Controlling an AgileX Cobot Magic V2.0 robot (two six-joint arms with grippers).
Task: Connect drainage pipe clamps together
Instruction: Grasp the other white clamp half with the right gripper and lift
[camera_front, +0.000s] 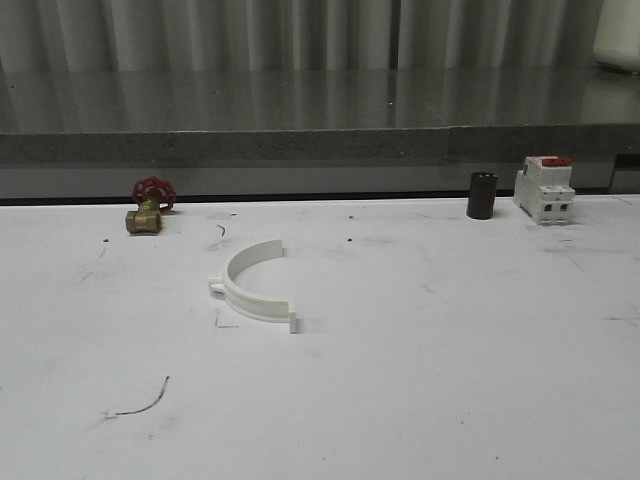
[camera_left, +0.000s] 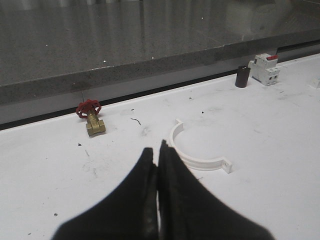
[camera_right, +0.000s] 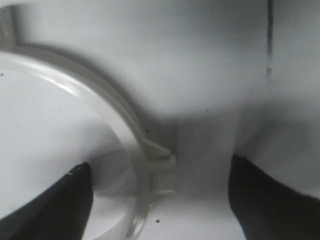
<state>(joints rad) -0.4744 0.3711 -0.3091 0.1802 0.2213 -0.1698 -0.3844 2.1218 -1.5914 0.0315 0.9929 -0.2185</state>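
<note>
1. Centrally on the white table (camera_front: 420, 400) lies one clamp half (camera_front: 250, 285), a white plastic half-ring with a small tab at each end. It rests flat, its open side facing the far right, with one tab at the left end and one at the near right end.
2. Seen from the left wrist camera, this clamp half (camera_left: 195, 157) lies just beyond the left tool (camera_left: 159, 150), slightly apart from it and not touching.
3. That left tool is black, and its two fingers are pressed together with nothing between them.
4. From the right wrist camera, a second clamp half (camera_right: 117, 120) appears very close and blurred, a white curved band with a tab (camera_right: 160, 162) sticking out.
5. Around that tab the right tool (camera_right: 160, 195) has its two dark fingers (camera_right: 55, 205) spread wide. The band and tab sit between them, and I cannot tell whether either finger touches the plastic.
6. At the far left of the table stands a brass valve (camera_front: 148, 208) with a red handwheel, well apart from the clamp half.
7. At the far right stand a small dark cylinder (camera_front: 482, 195) and, just beside it, a white breaker (camera_front: 545, 190) with a red top.
8. Behind the table runs a grey stone ledge (camera_front: 300, 130).
9. Small dark scuffs and a thin curved line (camera_front: 145, 402) mark the near left of the table.
</note>
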